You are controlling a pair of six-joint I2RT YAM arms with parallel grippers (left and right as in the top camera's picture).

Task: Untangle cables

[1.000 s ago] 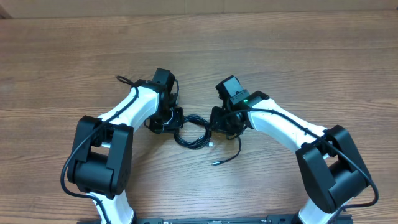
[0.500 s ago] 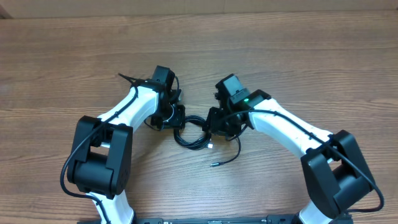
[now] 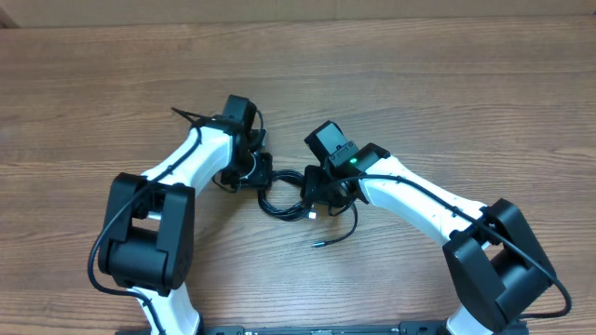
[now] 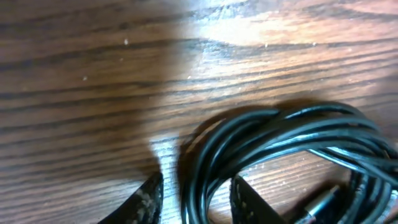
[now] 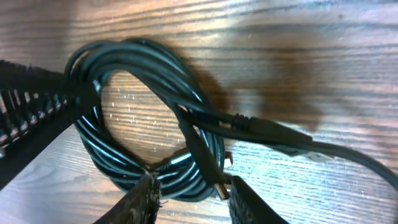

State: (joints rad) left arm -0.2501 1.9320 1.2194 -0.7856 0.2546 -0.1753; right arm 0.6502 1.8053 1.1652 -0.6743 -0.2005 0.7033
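Thin black cables lay flat on the surface, wound in one loose multi-strand coil between the two claws. The coil's edge passed between the fingertips of the left claw. Its near strands passed between those of the right claw. A plug lay across the coil. One tail curved away behind the right claw.

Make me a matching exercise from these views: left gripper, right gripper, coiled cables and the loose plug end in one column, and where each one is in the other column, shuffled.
Column 1
1. left gripper
2. right gripper
3. coiled cables
4. loose plug end

Column 2
A. on the table, away from the coil, lower in the overhead view
B. fingers either side of strands on the coil's right side
C. lying between the two grippers
D. fingers either side of strands on the coil's left side

Pairs: 1-D, 2-B, 3-C, 4-A
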